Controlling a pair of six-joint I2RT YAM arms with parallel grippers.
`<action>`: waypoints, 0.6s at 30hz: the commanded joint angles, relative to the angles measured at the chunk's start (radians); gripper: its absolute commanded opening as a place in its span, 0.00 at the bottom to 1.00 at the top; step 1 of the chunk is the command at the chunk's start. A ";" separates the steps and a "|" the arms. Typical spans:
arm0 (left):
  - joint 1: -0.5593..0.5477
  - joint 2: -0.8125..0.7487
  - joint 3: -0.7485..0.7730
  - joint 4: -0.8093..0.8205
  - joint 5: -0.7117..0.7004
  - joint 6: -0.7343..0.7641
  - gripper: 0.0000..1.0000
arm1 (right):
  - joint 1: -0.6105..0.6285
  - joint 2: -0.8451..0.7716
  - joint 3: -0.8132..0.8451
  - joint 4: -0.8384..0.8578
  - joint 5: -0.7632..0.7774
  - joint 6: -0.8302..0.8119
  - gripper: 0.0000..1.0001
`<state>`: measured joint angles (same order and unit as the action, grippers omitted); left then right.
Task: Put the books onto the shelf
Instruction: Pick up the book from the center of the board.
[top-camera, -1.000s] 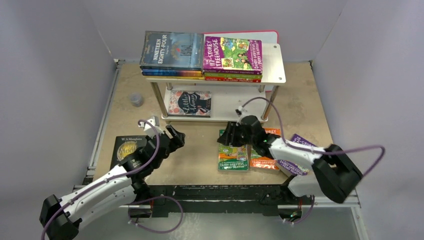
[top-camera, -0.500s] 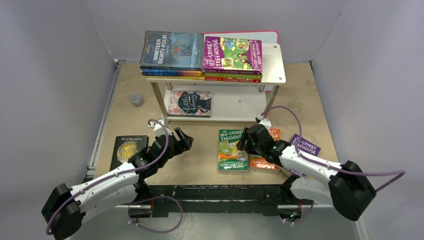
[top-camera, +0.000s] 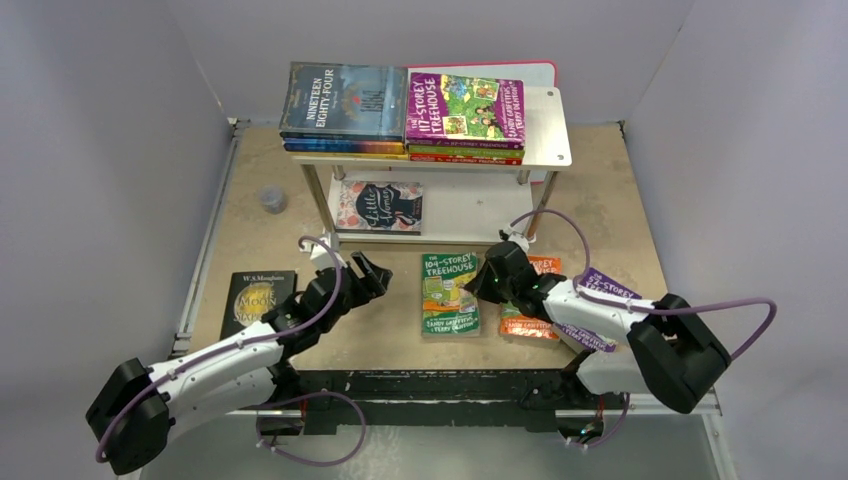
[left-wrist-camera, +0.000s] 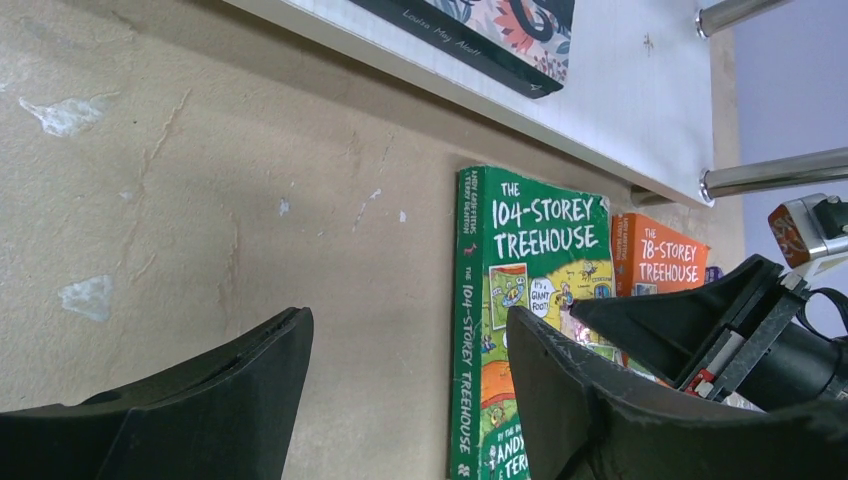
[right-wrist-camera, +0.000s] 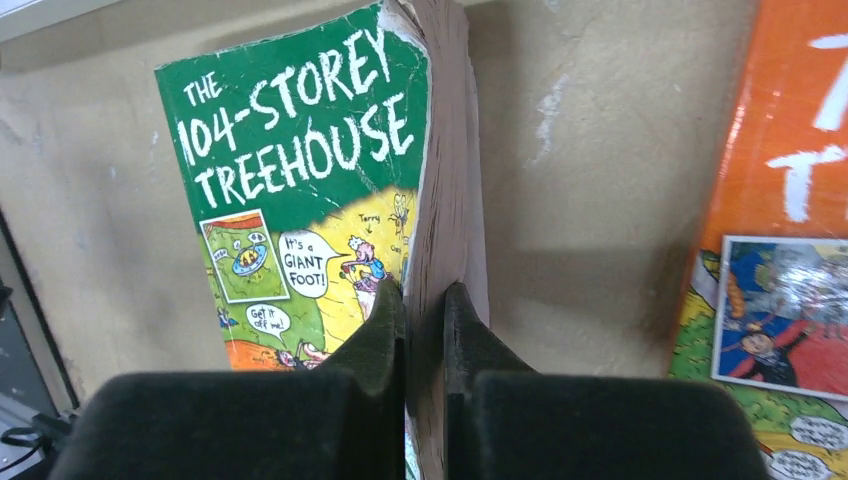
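Right gripper (right-wrist-camera: 423, 300): jaws narrowed to a slit, clamped on the page edge of the green 104-Storey Treehouse book (right-wrist-camera: 300, 170). The book lies on the table (top-camera: 400, 335) in front of the shelf (top-camera: 548, 135) (orange 78-Storey Treehouse book (left-wrist-camera: 660, 262) just beside it). Left gripper (left-wrist-camera: 405, 345): jaws wide, holding nothing, near the green book's spine.
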<state>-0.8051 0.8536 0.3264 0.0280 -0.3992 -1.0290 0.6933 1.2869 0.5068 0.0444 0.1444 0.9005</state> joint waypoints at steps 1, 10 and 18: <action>0.001 -0.026 -0.023 0.060 -0.010 -0.019 0.70 | 0.009 0.043 -0.042 -0.008 -0.051 -0.004 0.00; 0.005 -0.108 -0.021 0.001 -0.029 -0.020 0.75 | -0.001 -0.153 -0.054 0.098 -0.170 -0.098 0.00; 0.022 -0.160 0.050 0.007 0.165 0.053 0.78 | -0.050 -0.289 -0.067 0.273 -0.447 -0.147 0.00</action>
<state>-0.7948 0.7212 0.3058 0.0082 -0.3561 -1.0283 0.6590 1.0641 0.4217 0.1406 -0.1215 0.7818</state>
